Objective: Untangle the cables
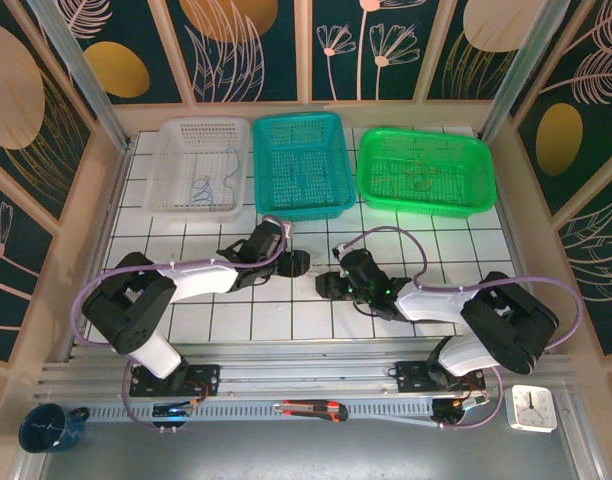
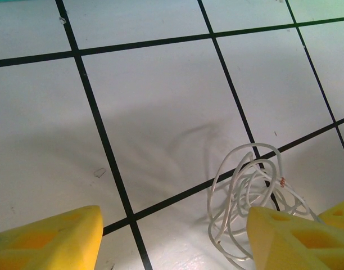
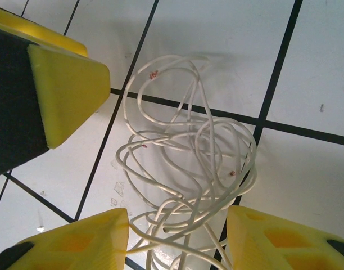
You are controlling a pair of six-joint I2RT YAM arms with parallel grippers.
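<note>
The cables are a palm-sized tangle of thin white wire [image 3: 189, 163] lying on the white gridded table. In the right wrist view my right gripper [image 3: 177, 236] stands open, with the near loops of the tangle between its yellow fingers [image 3: 76, 242] and one strand against the left finger. My left gripper [image 2: 172, 236] is open too. The tangle [image 2: 245, 191] lies just ahead of its right finger [image 2: 290, 239], partly behind it. From above, the left gripper [image 1: 298, 263] and right gripper [image 1: 329, 285] nearly meet at the table's middle. A thin bluish wire [image 1: 203, 186] lies in the white basket.
Three baskets stand along the back: white [image 1: 198, 212], teal [image 1: 301, 208] and green [image 1: 426, 207]. A box cutter [image 1: 311, 409], a small clock [image 1: 533, 408] and a dark mug [image 1: 51, 427] sit on the near rail, behind the arm bases.
</note>
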